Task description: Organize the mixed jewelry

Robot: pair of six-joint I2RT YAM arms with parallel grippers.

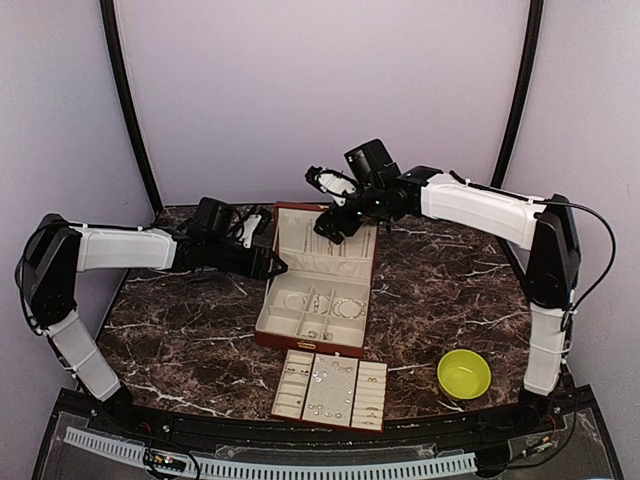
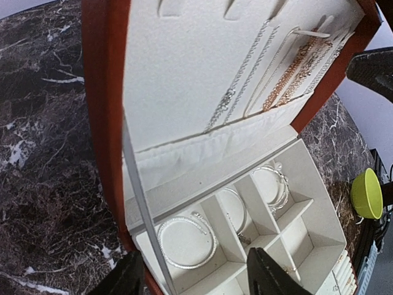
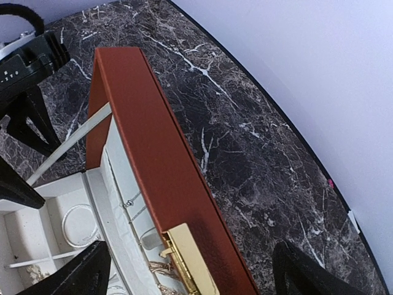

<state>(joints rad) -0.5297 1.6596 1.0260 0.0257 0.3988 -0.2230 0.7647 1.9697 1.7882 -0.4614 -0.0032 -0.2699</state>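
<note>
Two sets of jaws are poised at an open reddish-brown box [image 1: 308,346] that stands near the middle of the dark marbled table [image 1: 450,290], its lid raised upright. The left jaws are held just beside the left side of the box, level with the lid. In the left wrist view their fingers [image 2: 268,278] are spread apart, the cream compartments of the base are seen between them, and nothing is gripped. The right jaws are positioned at the lid's top edge. In the right wrist view their fingers [image 3: 77,276] are parted wide on either side of that edge and its gold clasp [image 3: 187,258]. A gap is left on both sides, so nothing is grasped there either.

The mixed jewelry [image 1: 322,382], tiny silvery pieces, is laid out in a cream-lined tray [image 1: 378,372] placed flat on the table just in front of the box. Silvery and rose-gold chains [image 2: 288,67] are hung on the lid's lining, and silvery bangles [image 2: 187,243] are laid flat in the base's compartments. A pale strap [image 2: 142,203] is stretched from lid to base at the left side. A yellow-green bowl [image 1: 464,373] is set on the table to the right of the tray, apart from it.
</note>
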